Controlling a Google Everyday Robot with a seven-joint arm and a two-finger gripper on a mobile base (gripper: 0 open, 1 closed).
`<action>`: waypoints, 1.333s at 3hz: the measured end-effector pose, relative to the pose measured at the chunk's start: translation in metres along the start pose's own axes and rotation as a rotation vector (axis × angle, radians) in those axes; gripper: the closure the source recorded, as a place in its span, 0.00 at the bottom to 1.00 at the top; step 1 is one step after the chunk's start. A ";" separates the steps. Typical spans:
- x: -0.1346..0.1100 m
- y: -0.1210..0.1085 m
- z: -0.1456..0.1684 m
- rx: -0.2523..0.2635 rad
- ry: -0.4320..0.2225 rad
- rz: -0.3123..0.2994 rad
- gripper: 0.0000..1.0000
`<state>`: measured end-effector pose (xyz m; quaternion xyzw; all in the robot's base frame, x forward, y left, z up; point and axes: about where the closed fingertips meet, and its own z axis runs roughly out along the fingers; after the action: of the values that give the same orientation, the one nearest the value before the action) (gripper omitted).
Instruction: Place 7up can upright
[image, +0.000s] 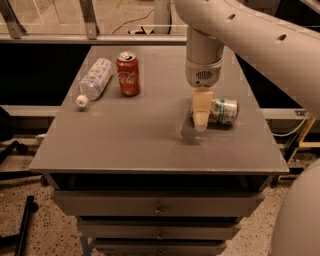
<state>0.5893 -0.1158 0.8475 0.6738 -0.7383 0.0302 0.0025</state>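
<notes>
The 7up can, pale silver-green with green markings, lies on its side on the right part of the grey table top. My gripper hangs straight down from the white arm and stands at the can's left end. It covers that end from this view. Whether it touches the can cannot be told.
A red Coca-Cola can stands upright at the back left. A clear plastic bottle lies on its side to the left of it. The table's right edge is close to the 7up can. Drawers sit below the top.
</notes>
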 end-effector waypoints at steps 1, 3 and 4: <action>0.004 0.005 0.012 -0.032 0.002 0.030 0.21; 0.003 0.006 0.010 -0.030 -0.065 0.013 0.67; -0.001 -0.002 -0.014 0.035 -0.192 -0.051 0.90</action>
<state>0.5905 -0.1141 0.8610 0.6920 -0.7173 -0.0217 -0.0791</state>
